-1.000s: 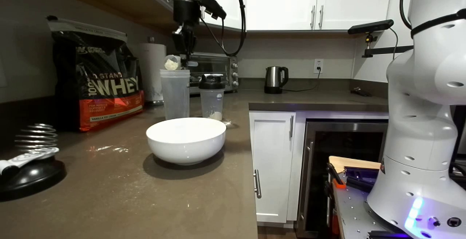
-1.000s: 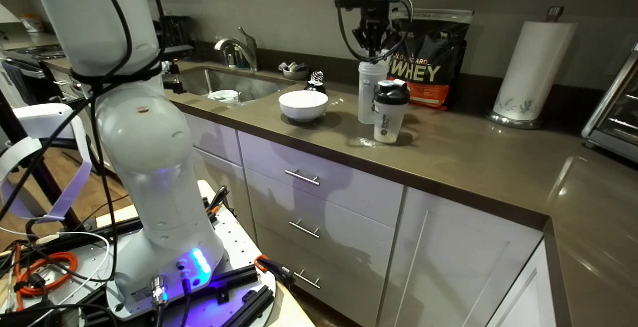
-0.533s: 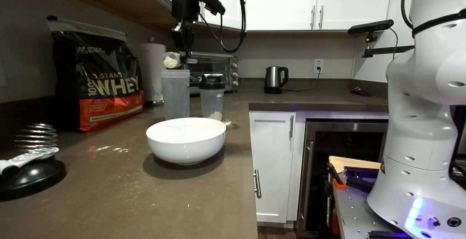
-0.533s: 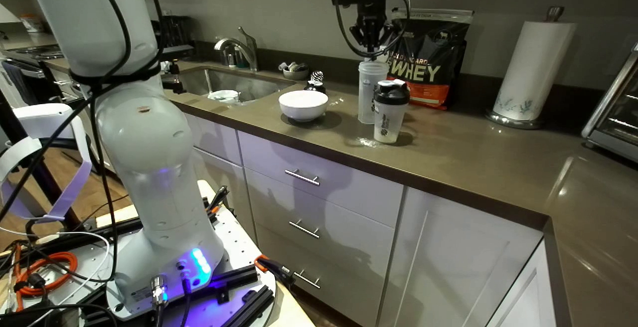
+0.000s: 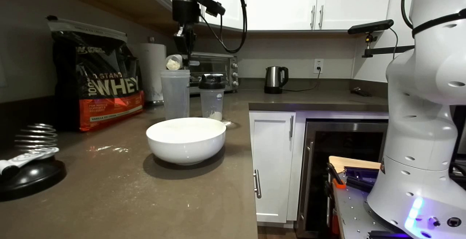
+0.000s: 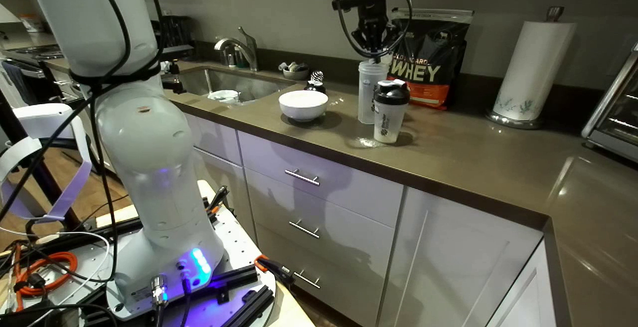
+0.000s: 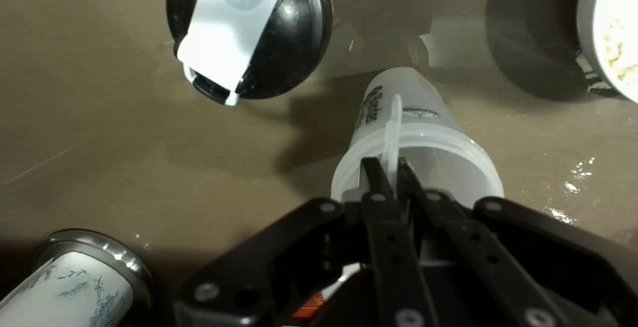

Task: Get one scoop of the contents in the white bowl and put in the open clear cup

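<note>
The largest thing near my work is the Optimum Nutrition whey bag (image 5: 100,78); I should tip without swinging into it. The glossy white bowl (image 5: 186,148) sits upright and, I judge, needs nothing from me now. The tall translucent plastic cup (image 5: 174,97) stands upright and open, ready to be filled. My pincer (image 7: 390,167) is closed on the handle of the small measuring scoop (image 5: 176,60), which in an exterior view shows just above the cup's rim, loaded with pale powder (image 5: 172,64). I take the step to be pouring: centre the scoop over the mouth, pinch that slim handle firmly so it cannot spin, then tip slowly, since a quick flip could shed powder outside.

Only the wrist view shows the pale heap (image 7: 619,55) inside the bowl, blank white in both exterior views. It hides the scoop's round part, though, so I cannot tell how well centred it is.
</note>
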`<state>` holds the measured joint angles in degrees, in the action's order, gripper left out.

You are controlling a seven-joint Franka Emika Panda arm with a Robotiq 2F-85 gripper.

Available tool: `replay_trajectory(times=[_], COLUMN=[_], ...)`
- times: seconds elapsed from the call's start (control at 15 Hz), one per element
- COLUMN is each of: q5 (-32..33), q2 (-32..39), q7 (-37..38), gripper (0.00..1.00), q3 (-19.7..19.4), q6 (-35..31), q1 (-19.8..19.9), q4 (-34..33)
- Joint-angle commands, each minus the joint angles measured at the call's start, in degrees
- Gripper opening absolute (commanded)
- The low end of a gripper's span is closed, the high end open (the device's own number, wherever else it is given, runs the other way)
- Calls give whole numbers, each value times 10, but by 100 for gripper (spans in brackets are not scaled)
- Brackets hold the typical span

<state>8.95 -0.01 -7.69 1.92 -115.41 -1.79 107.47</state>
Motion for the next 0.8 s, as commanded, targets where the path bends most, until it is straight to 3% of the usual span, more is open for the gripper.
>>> replay_trajectory(times=[0.0,0.73], q5=[35,65], q2=[-11,-23], q7=[25,36], gripper=[2,2], q3=[3,9], q6=[-28,-41], q1=[-3,-9], q4=[26,40])
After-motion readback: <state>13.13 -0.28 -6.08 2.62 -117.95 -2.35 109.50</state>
